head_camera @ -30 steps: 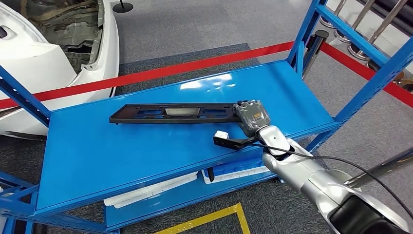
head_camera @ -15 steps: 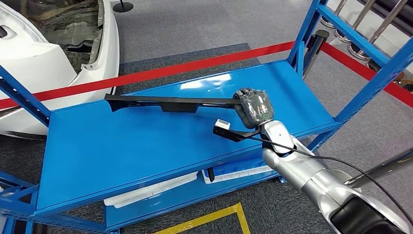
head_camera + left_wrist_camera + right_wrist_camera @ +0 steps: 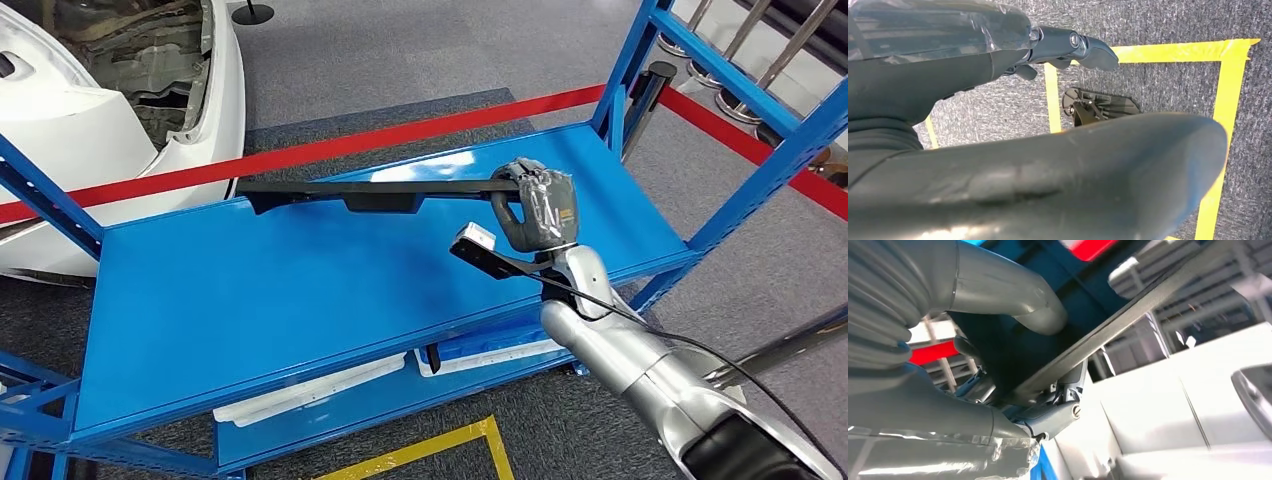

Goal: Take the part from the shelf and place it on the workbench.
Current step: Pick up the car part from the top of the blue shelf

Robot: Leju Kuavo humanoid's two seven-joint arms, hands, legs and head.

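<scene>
The right hand [image 3: 540, 208] is clamped on 1 end of the part [image 3: 370, 192], a long black bar that juts out sideways from the hand, clear above the blue shelf [image 3: 300, 300]. Keep the grip firm and lift level so the far tip clears the uprights. The left hand [image 3: 1068, 47] holds nothing, fingers apart. Count: 1 part, 2 shelves.

The long, narrow black part [image 3: 370, 193] is turned on edge, held level above the blue shelf [image 3: 250, 310].
</scene>
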